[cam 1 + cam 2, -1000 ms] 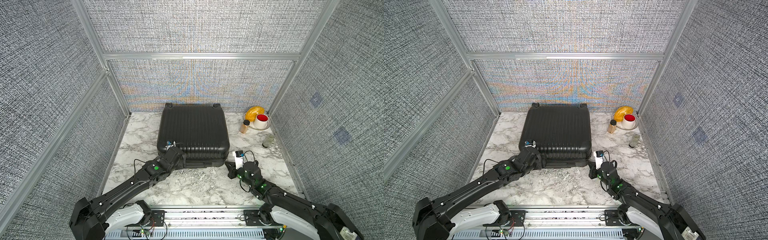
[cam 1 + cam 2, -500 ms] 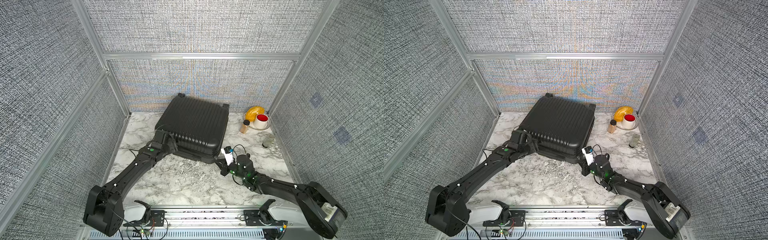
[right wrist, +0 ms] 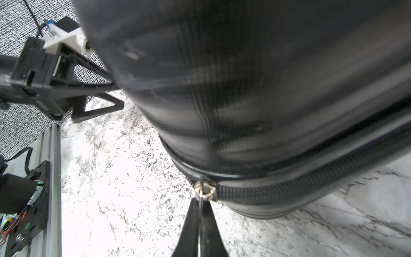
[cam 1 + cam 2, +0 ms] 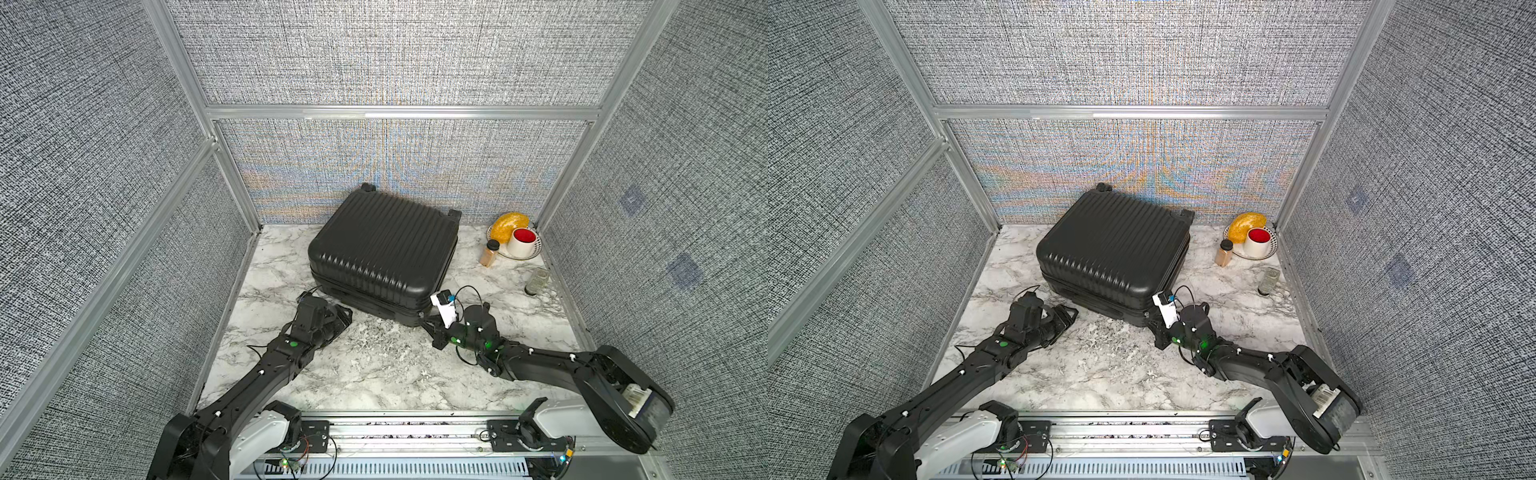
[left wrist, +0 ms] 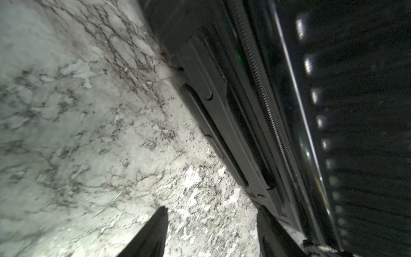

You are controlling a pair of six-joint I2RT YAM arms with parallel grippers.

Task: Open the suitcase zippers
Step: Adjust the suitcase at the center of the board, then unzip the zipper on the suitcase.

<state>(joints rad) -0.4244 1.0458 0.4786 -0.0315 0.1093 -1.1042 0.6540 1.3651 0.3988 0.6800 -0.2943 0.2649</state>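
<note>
— So, where is the suitcase?
— Lying flat on the marble table, near the back wall, turned askew, wheels toward that wall.
— And the right gripper?
— At the near right corner, pressed together on the metal zipper pull. The zipper beside it shows closed teeth.
— What about the left gripper?
— Spread apart, holding nothing, low over the table just beside the suitcase's near side.
</note>
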